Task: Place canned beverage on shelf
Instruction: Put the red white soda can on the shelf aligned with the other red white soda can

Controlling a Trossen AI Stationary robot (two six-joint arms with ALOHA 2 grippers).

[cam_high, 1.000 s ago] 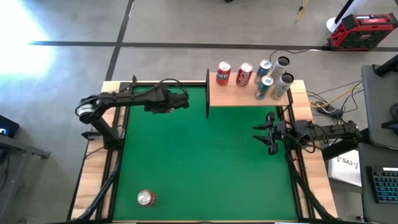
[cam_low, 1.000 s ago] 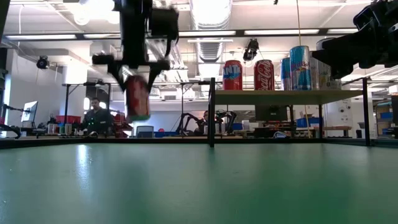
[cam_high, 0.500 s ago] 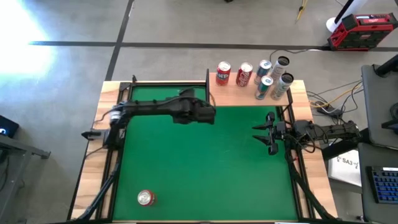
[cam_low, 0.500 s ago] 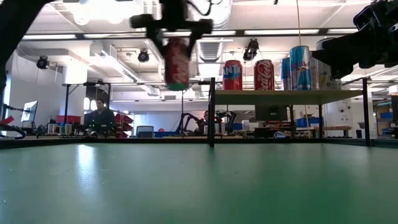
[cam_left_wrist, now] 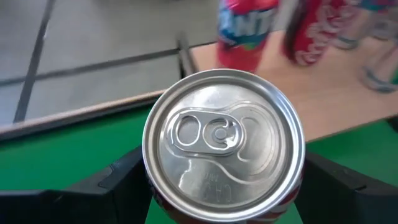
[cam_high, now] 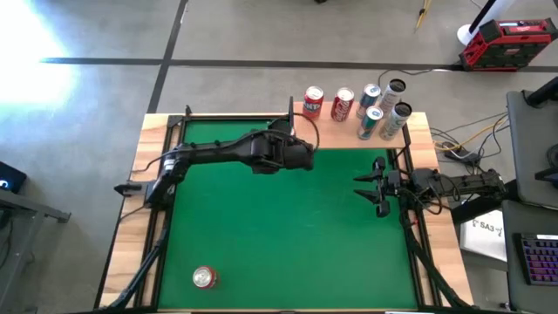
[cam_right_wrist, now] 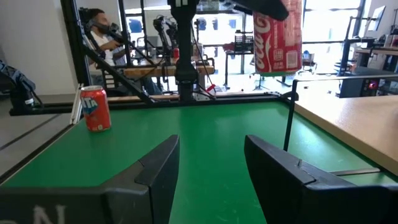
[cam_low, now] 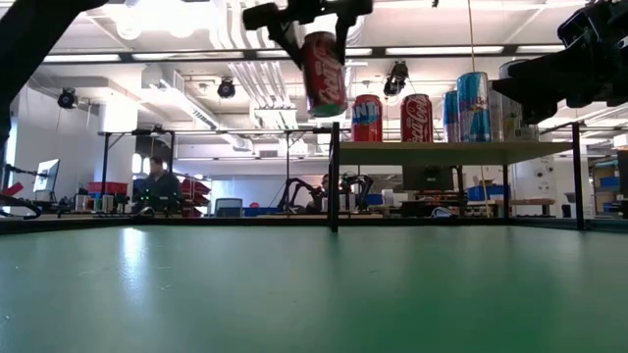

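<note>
My left gripper (cam_high: 297, 155) is shut on a red can (cam_low: 324, 61), held high above the green felt, just left of the shelf's black corner post (cam_low: 335, 176). The can's silver top (cam_left_wrist: 224, 140) fills the left wrist view. The shelf (cam_high: 349, 133), a light-wood board at the far right, carries two red cans (cam_high: 327, 104) and several silver-blue ones (cam_high: 384, 109). My right gripper (cam_high: 377, 185) is open and empty at the table's right edge. My left gripper pinches the red can between its two fingers (cam_left_wrist: 121, 177), one on each side of the can's wall just below the top rim (cam_left_wrist: 150, 168). The fingers point slantwise, forward and down. The can hangs below them, slightly tilted, clear of the table.
Another red can (cam_high: 204, 277) stands on the green felt near the front left corner; it also shows in the right wrist view (cam_right_wrist: 95, 108). The bare part of the shelf board (cam_high: 323, 135) lies in front of the standing cans. A person (cam_low: 157, 181) sits beyond the table.
My left gripper has carried the red can up and toward the table's right edge, from over the far left of the felt to beside the shelf's corner post. The can has risen to about the height of the cans on the shelf and stays held.
</note>
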